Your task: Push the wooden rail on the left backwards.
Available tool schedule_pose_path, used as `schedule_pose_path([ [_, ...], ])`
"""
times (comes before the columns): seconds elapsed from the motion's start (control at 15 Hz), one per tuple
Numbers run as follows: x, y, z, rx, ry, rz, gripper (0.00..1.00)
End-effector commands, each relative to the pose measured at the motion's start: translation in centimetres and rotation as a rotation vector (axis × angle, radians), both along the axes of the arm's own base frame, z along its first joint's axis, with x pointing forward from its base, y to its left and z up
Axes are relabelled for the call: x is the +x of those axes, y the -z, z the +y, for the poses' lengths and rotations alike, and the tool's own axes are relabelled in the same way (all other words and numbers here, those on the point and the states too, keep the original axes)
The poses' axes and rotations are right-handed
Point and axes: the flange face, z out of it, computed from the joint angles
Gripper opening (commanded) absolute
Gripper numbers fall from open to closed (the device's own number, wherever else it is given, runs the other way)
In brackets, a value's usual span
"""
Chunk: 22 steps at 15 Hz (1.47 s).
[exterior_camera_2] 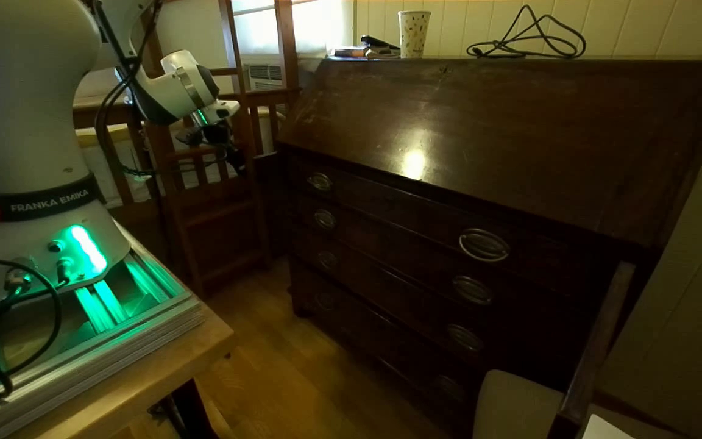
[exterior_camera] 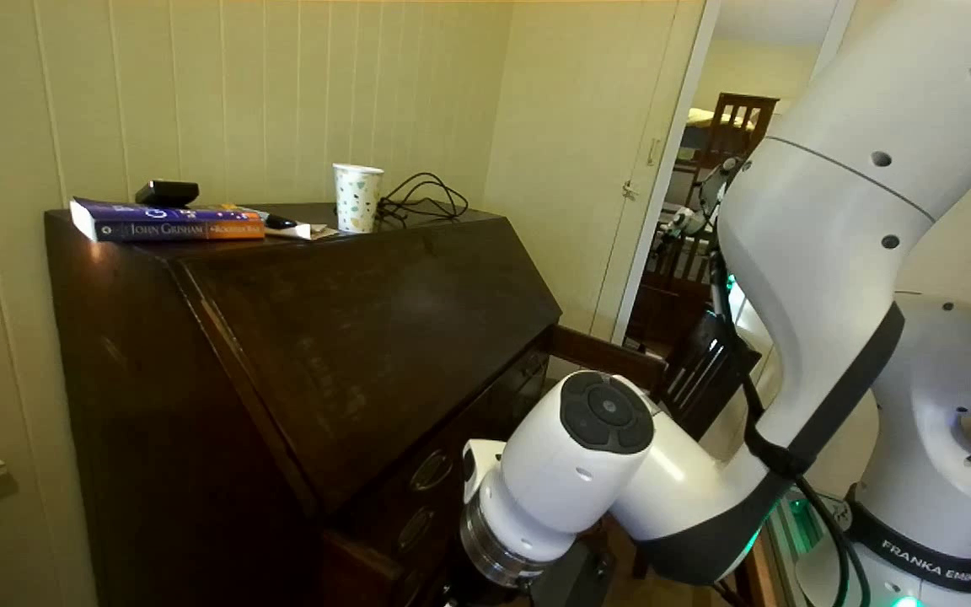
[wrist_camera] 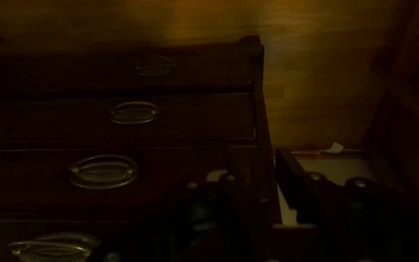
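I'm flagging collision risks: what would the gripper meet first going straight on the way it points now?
Probably the desk front near its corner; in an exterior view the gripper slants down toward it. The wrist view is too dark to judge depth, so the floor could come first.

PLACE: home | slant-front desk (exterior_camera: pixel 292 362) | John Grisham book (exterior_camera: pixel 178 226) | panelled wall (exterior_camera: pixel 275 93) | wooden floor (exterior_camera_2: pixel 278 360) | cushioned chair (exterior_camera_2: pixel 512 402)
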Motion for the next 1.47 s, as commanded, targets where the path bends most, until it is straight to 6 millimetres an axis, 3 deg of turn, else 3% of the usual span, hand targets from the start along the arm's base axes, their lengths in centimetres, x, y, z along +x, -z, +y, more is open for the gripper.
schedule_pose_path([
  [0.0, 1.3, 1.5, 1.4, 0.029, -0.054, -0.023, 0.03],
  [0.67, 2.2, 1.6, 1.5, 0.027, -0.055, -0.027, 0.00],
  [1.4, 4.8, 1.0, 1.7, 0.028, -0.053, -0.049, 0.00],
])
